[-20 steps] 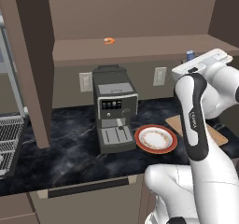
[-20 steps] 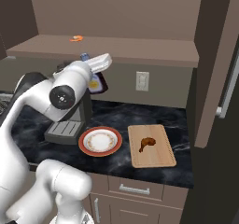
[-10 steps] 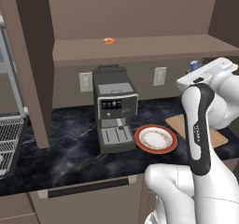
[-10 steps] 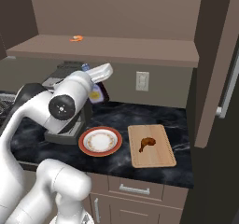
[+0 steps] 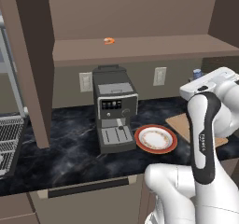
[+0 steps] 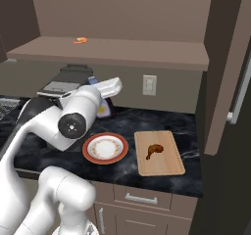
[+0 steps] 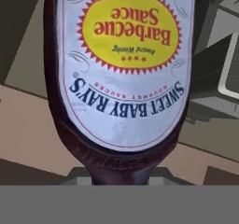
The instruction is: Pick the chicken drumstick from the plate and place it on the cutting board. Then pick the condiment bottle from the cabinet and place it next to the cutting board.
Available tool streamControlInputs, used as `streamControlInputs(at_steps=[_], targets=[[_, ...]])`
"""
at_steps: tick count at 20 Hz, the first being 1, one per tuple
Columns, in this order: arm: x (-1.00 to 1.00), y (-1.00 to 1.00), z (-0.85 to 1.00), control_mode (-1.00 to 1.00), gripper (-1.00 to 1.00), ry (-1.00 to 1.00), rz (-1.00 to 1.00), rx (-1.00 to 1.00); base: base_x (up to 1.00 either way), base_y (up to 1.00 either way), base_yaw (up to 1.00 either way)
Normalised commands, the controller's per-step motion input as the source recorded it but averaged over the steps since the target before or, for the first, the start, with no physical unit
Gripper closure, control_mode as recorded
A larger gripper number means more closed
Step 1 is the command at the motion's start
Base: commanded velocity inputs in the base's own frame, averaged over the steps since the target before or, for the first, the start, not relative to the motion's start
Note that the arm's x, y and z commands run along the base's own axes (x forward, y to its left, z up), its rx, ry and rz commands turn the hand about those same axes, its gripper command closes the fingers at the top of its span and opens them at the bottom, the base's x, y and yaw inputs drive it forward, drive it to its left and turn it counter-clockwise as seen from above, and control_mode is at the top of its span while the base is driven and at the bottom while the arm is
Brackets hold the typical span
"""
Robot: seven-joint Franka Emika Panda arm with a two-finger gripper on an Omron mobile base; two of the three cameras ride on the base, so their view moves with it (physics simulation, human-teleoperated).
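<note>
Glossy dark condiment bottle with smooth paper-like label; matt wooden cutting board; polished marbled black counter.

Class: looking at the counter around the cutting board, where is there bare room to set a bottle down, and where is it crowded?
Bare dark counter lies right of the cutting board, and behind it below the outlet. The strip between board and plate is narrow. The coffee machine and arm crowd the plate's far side.
</note>
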Motion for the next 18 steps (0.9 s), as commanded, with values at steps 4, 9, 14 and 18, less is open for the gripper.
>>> streamControlInputs(at_steps=[4, 9, 14, 18], targets=[[-0.02, 0.00, -0.19, -1.00, 1.00, 0.00, 0.00, 0.19, 0.00, 0.00, 0.00], [-0.01, -0.01, -0.05, -1.00, 1.00, 0.00, 0.00, 0.17, 0.00, 0.00, 0.00], [0.00, -0.05, 0.00, -1.00, 1.00, 0.00, 0.00, 0.13, 0.00, 0.00, 0.00], [0.00, -0.09, 0.00, -1.00, 1.00, 0.00, 0.00, 0.06, 0.00, 0.00, 0.00]])
